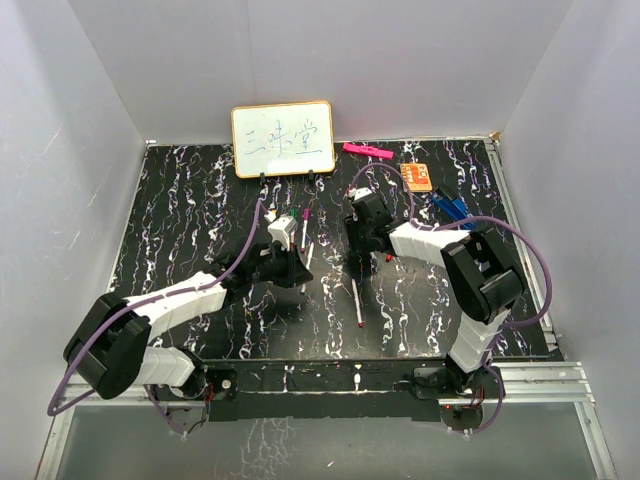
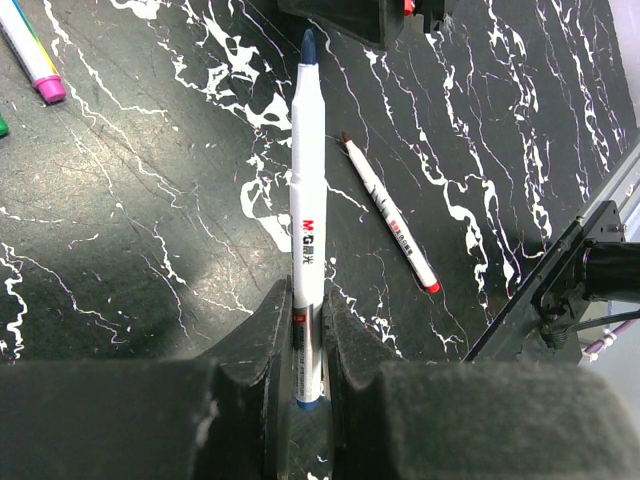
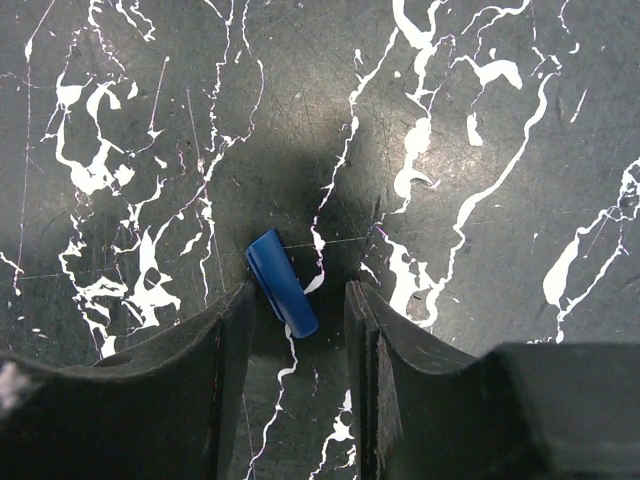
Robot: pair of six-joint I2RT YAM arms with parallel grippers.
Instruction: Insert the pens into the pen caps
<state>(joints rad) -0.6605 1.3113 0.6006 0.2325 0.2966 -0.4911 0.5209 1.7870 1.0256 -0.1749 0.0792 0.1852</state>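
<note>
2 arms are mounted at the near edge of the table (image 1: 180,230). L gripper (image 2: 306,340): jaws clenched on the lower barrel of 1 white blue-tipped pen (image 2: 308,190), which projects forward over the tabletop. R gripper (image 3: 300,305): jaws released, standing either side of 1 blue cap (image 3: 282,283). The cap lies tilted on the table, closer to the finger at picture-left; contact w/ that finger cannot be told.

Pens counted in L wrist view: 3.
- the held one
- 1 red-ended pen (image 2: 390,213) lying flat near it, not touching
- 1 pink-ended pen (image 2: 32,55) cut off at the top-left corner

A green scrap at that view's left border is too cropped to identify.

Caps counted: 1 only, seen solely in R wrist view. In the top view the R gripper hides it, and any others are too small to pick out.

Top view alone shows the far end: 1 whiteboard (image 1: 283,139) propped upright, 1 pink marker (image 1: 367,151), 1 orange card (image 1: 416,177), plus blue items (image 1: 450,208) by the R arm, kind unclear.
</note>
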